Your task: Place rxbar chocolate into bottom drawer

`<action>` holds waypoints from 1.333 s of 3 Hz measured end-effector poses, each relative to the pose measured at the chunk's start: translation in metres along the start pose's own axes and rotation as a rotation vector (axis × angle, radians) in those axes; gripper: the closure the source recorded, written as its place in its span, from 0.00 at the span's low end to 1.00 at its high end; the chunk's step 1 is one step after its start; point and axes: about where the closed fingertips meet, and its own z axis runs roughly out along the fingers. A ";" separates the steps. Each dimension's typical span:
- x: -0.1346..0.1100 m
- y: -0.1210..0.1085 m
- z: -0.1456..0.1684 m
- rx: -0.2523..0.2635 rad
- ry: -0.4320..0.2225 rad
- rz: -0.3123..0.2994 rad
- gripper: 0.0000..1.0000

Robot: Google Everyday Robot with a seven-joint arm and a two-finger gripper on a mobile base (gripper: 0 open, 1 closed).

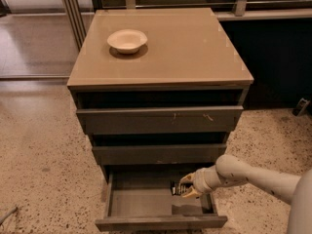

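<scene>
The bottom drawer [141, 199] of the grey cabinet is pulled open and shows its grey inner floor. My gripper [185, 187] reaches in from the right on a white arm and hangs just above the drawer's right half. It is shut on the rxbar chocolate [175, 188], a small black wrapped bar with white lettering that sticks out to the left of the fingers. The bar is still above the drawer floor, casting a shadow below it.
A white bowl [127, 40] sits on the tan cabinet top [195, 48] at the back left. Two shut grey drawer fronts [158, 120] lie above the open one. Speckled floor surrounds the cabinet. A dark wall stands at the right.
</scene>
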 end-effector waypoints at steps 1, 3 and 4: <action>0.030 -0.006 0.044 -0.004 -0.052 0.029 1.00; 0.072 -0.009 0.103 -0.044 -0.155 0.100 1.00; 0.072 -0.010 0.102 -0.042 -0.153 0.098 1.00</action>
